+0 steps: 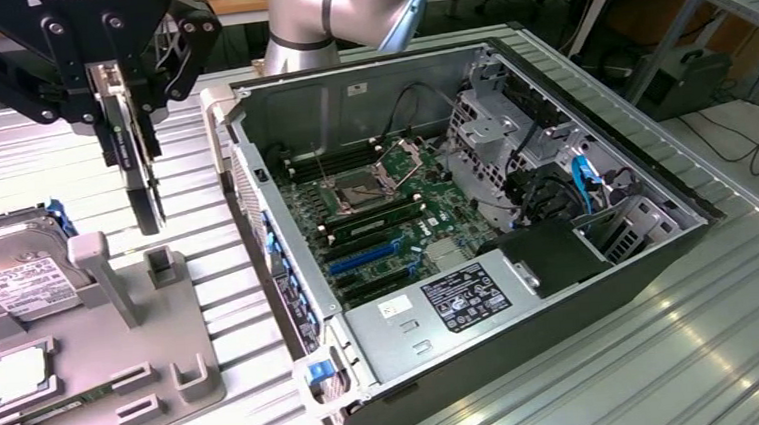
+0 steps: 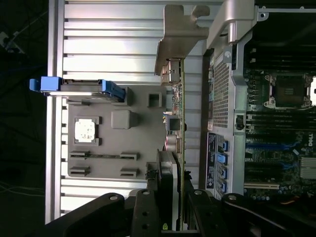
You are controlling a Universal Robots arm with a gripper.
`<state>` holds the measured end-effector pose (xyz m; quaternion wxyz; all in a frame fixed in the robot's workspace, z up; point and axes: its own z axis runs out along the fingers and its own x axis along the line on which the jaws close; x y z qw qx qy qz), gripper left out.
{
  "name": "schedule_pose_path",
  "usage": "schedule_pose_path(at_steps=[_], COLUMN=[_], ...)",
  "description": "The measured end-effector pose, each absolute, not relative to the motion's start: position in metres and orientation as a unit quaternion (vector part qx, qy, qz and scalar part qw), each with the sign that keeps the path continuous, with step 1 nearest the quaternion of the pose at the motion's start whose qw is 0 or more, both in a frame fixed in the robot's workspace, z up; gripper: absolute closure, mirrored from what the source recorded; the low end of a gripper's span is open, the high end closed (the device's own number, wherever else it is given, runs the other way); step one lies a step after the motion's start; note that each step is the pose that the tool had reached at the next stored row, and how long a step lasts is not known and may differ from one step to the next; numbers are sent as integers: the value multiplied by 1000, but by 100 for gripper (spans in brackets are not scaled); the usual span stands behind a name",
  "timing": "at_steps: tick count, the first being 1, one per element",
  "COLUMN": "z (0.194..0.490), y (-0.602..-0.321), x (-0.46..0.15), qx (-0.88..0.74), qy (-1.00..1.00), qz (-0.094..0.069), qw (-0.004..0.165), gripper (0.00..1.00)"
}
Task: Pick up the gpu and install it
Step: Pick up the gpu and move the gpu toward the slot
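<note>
My gripper (image 1: 123,90) is shut on the gpu (image 1: 141,179), which hangs edge-on in the air above the grey fixture (image 1: 111,382), to the exterior view's left of the open computer case (image 1: 645,184). In the wrist view the gpu (image 2: 178,123) runs away from my gripper (image 2: 173,212). Its green board edge, black fan shroud and silver end bracket (image 2: 180,34) all show. The card is outside the case, beside its perforated rear wall (image 2: 217,94). The motherboard (image 1: 380,222) with its blue slots (image 1: 363,259) lies inside the case.
On the grey fixture (image 2: 113,163) stand a silver hard drive (image 1: 15,263) in blue rails and a small square processor chip (image 1: 23,373). The case holds cables, a drive cage and a black power supply cover (image 1: 557,255). A ribbed metal table (image 1: 632,375) lies underneath.
</note>
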<state>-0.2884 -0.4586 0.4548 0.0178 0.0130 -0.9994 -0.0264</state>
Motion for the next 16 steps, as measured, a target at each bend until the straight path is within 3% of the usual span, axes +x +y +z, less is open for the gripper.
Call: schedule_pose_path(at_steps=[16], z=[455], y=[-458], x=[-277], qx=[17], qy=[-999], qz=[-26], qw=[18], gripper=[72])
